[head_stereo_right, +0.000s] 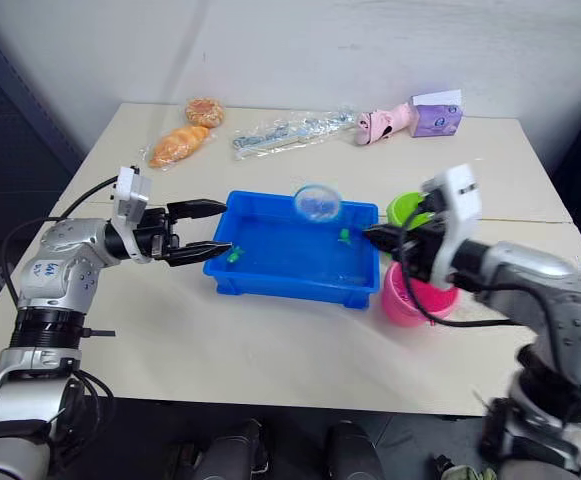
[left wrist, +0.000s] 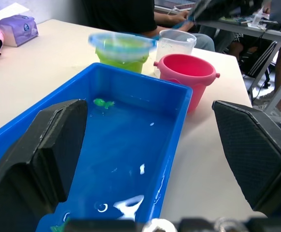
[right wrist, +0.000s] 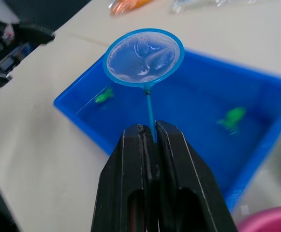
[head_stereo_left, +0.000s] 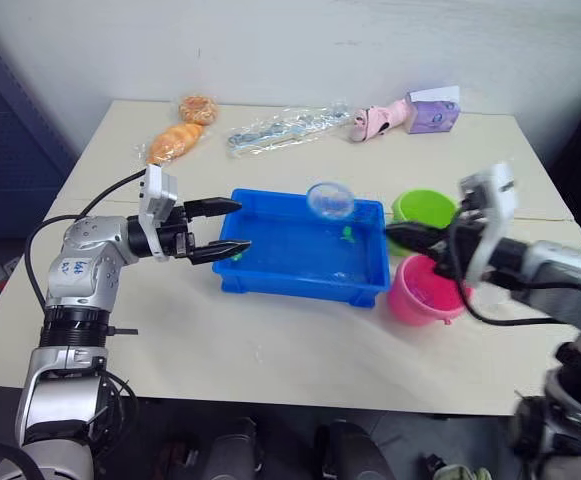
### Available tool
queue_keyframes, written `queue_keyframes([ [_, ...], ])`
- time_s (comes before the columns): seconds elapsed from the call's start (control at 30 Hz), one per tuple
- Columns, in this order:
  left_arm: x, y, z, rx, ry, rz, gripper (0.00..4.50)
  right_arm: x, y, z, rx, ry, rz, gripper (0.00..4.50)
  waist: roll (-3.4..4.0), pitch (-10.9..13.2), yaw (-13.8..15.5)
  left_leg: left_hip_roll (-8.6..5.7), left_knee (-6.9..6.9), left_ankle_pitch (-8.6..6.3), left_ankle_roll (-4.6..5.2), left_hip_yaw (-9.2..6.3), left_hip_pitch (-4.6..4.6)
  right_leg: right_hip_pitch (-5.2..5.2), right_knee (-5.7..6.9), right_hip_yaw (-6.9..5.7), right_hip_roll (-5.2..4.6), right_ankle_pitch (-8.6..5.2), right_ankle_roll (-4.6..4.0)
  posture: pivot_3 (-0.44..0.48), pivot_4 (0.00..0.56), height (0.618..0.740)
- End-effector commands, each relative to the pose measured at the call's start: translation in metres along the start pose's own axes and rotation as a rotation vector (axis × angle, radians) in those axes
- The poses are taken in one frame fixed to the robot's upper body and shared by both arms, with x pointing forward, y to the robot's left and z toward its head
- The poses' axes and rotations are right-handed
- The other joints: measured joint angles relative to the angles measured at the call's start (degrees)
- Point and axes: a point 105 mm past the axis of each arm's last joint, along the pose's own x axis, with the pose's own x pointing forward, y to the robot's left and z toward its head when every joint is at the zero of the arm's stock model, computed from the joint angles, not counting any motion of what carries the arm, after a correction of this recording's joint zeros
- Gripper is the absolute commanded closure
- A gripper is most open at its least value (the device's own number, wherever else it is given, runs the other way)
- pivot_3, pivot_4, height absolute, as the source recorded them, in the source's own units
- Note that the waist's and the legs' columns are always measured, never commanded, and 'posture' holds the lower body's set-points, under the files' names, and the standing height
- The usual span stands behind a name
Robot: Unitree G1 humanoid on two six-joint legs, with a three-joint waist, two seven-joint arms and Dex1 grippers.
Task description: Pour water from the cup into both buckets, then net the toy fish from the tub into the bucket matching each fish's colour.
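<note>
The net (right wrist: 144, 57), a blue hoop with pale mesh, hangs over the far part of the blue tub (head_stereo_left: 260, 275), its thin handle clamped between the closed fingers of the right gripper (right wrist: 149, 133). Two green toy fish lie in the tub's water, one (head_stereo_left: 348, 234) near the far right corner, the other (head_stereo_left: 238, 256) by the left wall. Right of the tub stand the green bucket (head_stereo_left: 425, 208), farther back, and the pink bucket (head_stereo_left: 422, 292), nearer; the clear cup (left wrist: 176, 44) stands just to their right. The left gripper (head_stereo_left: 225, 226) hovers spread wide at the tub's left end, holding nothing. A tissue box (head_stereo_left: 432, 113) and bread (head_stereo_left: 175, 142) sit along the table's (head_stereo_left: 270, 340) far edge.
</note>
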Motion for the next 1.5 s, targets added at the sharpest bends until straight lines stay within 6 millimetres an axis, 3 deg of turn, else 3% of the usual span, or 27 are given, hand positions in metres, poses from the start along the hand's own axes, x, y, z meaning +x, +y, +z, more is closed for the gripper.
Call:
queue_keyframes([
  [0.03, -0.003, -0.001, 0.005, 0.035, 0.002, -0.003, 0.05, 0.006, 0.003, -0.015, 0.018, 0.049, -0.029, 4.50, 0.00, 0.00, 0.07, -0.02, 0.00, 0.00, 0.01, 0.00, -0.06, -0.06, 0.04, 0.00, -0.02, 0.00, 0.00, 0.000, 0.150, 0.740],
  [0.43, -0.001, -0.003, 0.003, 0.040, 0.027, -0.011, 0.05, 0.028, -0.024, -0.034, 0.170, 0.144, -0.176, 4.50, 0.00, 0.00, -0.26, -0.05, -0.03, -0.01, 0.03, 0.02, -0.05, -0.12, 0.09, 0.03, -0.01, 0.00, 0.00, 0.000, 0.150, 0.740],
  [0.67, 0.000, -0.003, 0.004, 0.045, 0.027, -0.012, 0.05, 0.034, -0.022, -0.040, 0.228, 0.170, -0.146, 4.50, 0.00, 0.00, -0.27, -0.05, -0.06, -0.02, 0.05, 0.02, -0.09, -0.12, 0.11, 0.01, -0.02, 0.00, 0.00, 0.000, 0.150, 0.740],
  [1.0, 0.004, -0.004, 0.005, 0.047, 0.034, -0.024, 0.05, 0.034, -0.047, -0.038, 0.271, 0.163, -0.319, 4.50, 0.00, 0.00, -0.26, -0.05, -0.09, -0.02, 0.05, 0.02, -0.09, -0.14, 0.10, 0.02, -0.02, 0.00, 0.00, 0.000, 0.150, 0.740],
  [1.5, 0.008, -0.005, 0.006, 0.055, 0.027, -0.029, 0.05, 0.035, -0.058, -0.018, 0.201, 0.048, -0.417, 4.50, 0.00, 0.00, -0.26, -0.07, -0.31, 0.00, 0.03, 0.04, -0.11, -0.20, 0.07, 0.03, -0.01, 0.00, 0.00, 0.000, 0.150, 0.740],
])
